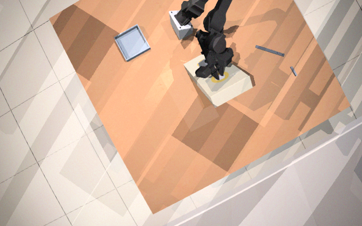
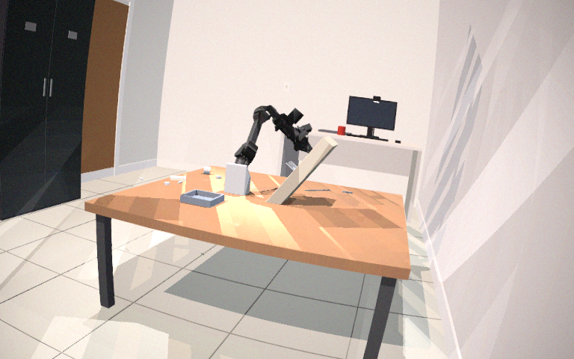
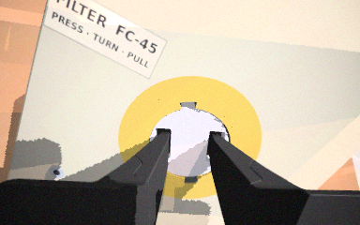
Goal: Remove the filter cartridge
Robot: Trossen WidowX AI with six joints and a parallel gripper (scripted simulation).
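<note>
The round pale filter cartridge [image 3: 189, 123] [image 1: 221, 77] sits flush in the tilted cream service panel [image 3: 70, 94] [image 1: 232, 85] [image 2: 304, 169], inside a yellow ring [image 3: 141, 112] [image 1: 214, 79]. A label [image 3: 108, 37] on the panel reads "FILTER FC-45 PRESS · TURN · PULL". My gripper [image 3: 188, 139] [image 1: 217, 74] [image 2: 308, 148] stands against the cartridge's face. Its two fingers are a little apart, with the tips in the slots at the left and right of the face and the cartridge's middle part between them. The fingers hide the slots. The shallow grey tray [image 1: 119, 48] [image 2: 199, 202] lies on the table far to the left of the panel, with nothing in it.
The arm's grey base block [image 1: 182, 29] [image 2: 237, 178] stands behind the panel. A long dark bar [image 1: 269, 50] and a short dark piece [image 1: 293, 71] lie on the table to the right. A small screw hole [image 3: 56, 172] marks the panel's lower left.
</note>
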